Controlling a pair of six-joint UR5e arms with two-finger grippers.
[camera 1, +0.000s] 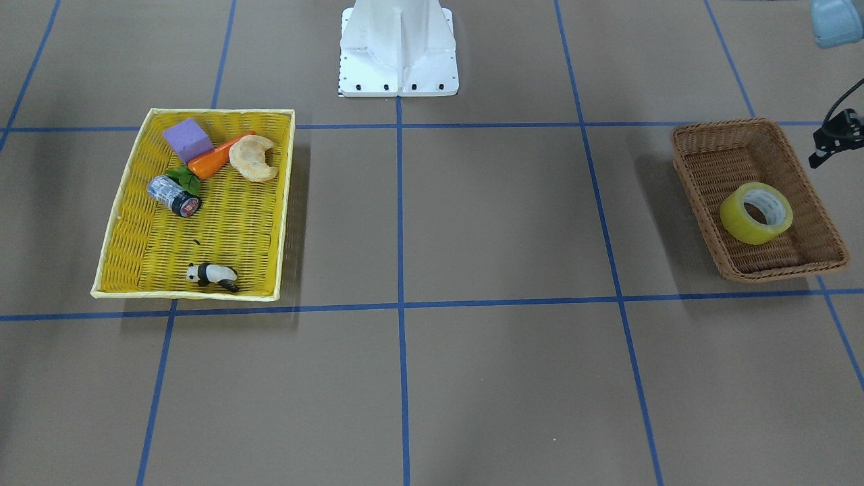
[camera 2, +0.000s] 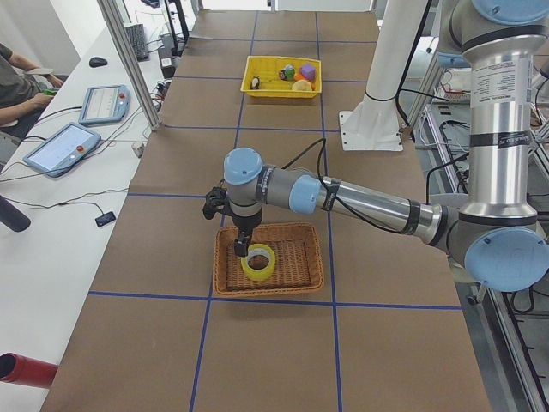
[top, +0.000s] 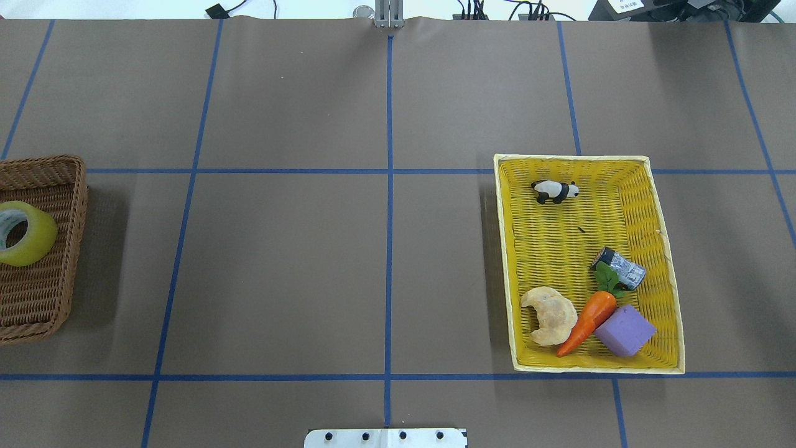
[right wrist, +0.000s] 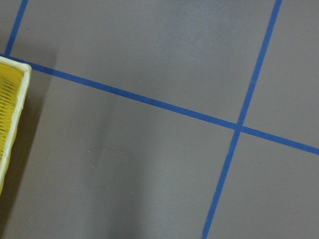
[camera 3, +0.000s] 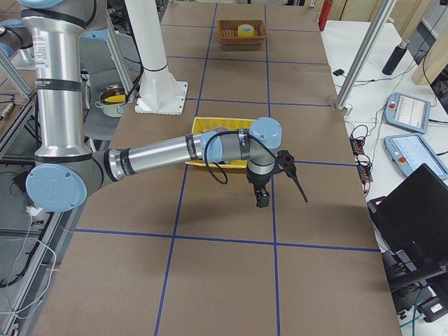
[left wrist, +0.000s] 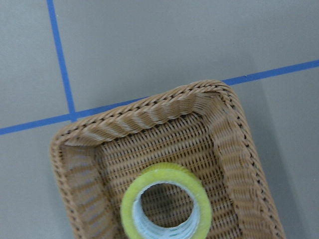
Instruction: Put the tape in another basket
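Since the tape [camera 1: 756, 212] lies flat on the floor of the brown basket [camera 1: 715, 145] at the table's left end, the placing looks as good as done. What remains, by my judgement, is the retreat. The left gripper [camera 2: 240, 249] hangs directly over the roll, well clear of its top edge. Whether its jaws are apart or together I cannot tell, and the left wrist camera shows only the roll and the wicker below it. The gripper is already clear of the low sloping sides, so the roll is not dragged or tipped out.

The middle of the table [top: 280, 267] is brown paper ruled with blue grid lines. To the right stands the yellow tray [top: 505, 261], holding a toy panda [top: 555, 191], a small grey cylinder [top: 619, 269], a carrot [top: 587, 320], a pastry [top: 550, 314] and a purple block [top: 625, 330]. The right gripper [camera 3: 262, 199] hangs over bare table just beside that tray; its jaws cannot be judged either.

Across the table runs a white bench with touch-screen pendants [camera 2: 60, 146], where a person's arm [camera 2: 17, 81] rests.
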